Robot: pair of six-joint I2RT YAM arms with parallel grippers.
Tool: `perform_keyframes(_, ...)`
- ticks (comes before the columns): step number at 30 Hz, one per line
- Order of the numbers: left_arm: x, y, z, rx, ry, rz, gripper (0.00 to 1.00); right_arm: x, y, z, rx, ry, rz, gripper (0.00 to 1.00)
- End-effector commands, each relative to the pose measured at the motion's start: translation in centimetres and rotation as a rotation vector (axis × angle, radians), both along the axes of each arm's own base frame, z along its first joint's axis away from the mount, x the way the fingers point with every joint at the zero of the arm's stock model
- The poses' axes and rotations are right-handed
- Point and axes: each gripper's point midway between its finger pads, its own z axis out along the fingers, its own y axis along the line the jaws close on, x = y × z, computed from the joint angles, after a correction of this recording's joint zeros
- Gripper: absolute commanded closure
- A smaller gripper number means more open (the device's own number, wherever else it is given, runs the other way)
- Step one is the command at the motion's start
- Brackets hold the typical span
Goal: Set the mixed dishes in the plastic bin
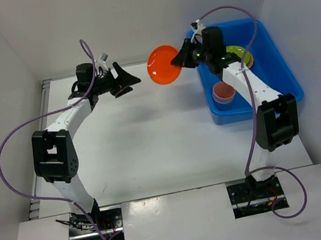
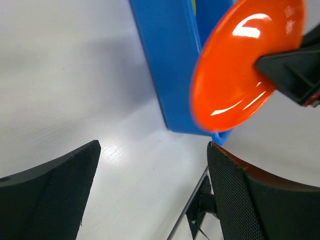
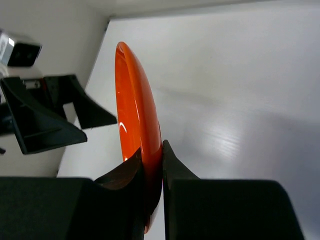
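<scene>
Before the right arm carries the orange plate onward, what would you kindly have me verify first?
1. Right gripper shut on the orange plate rim: ok.
2. Left gripper open, apart from the plate: ok.
3. Plate above the plastic bin: not ok, it hangs left of the bin, over the table.
4. Bare floor in the bin beside the lime green plate and pink cup: ok.
5. Grip firm enough for the swing: cannot tell.
</scene>
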Motion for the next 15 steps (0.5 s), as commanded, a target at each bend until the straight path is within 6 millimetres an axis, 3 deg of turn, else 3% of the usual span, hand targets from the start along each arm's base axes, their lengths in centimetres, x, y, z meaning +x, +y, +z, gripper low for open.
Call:
perform_keyframes(1, 0.9, 3.1, 3.4, 0.044, -0.121, 0.082, 0.06, 1.4, -7.4, 10.3, 0.041, -0.222, -0.298, 1.00)
perform_keyframes(2, 0.8, 3.2, 2.3, 0.057, -0.105, 0.089, 0.05, 2.0, -9.6, 9.9, 0.036, -0.221, -0.400, 1.00)
perform_keyframes(3, 0.8, 3.2, 2.3, 0.057, -0.105, 0.089, 0.05, 2.5, -12.1, 11.0, 0.078, -0.254, -0.482, 1.00)
perform_keyframes(4, 0.6, 3.2, 1.9, 0.059, -0.094, 0.088, 0.04, 2.6, -13.8, 9.7, 0.089, -0.238, -0.541, 1.00)
perform_keyframes(6, 0.7, 3.1, -0.2, 0.061, -0.047, 0.076, 0.04, 2.5, -17.5, 10.5, 0.166, -0.261, -0.693, 1.00)
perform_keyframes(9, 0.8, 2.8, -1.8, 0.053, -0.021, 0.050, 0.04, 2.6, -25.0, 8.0, 0.255, -0.255, -0.931, 1.00)
perform_keyframes(15, 1.3, 2.7, -4.7, 0.067, 0.030, 0.045, 0.03, 3.7, -30.9, 2.6, 0.317, -0.189, -1.155, 1.00)
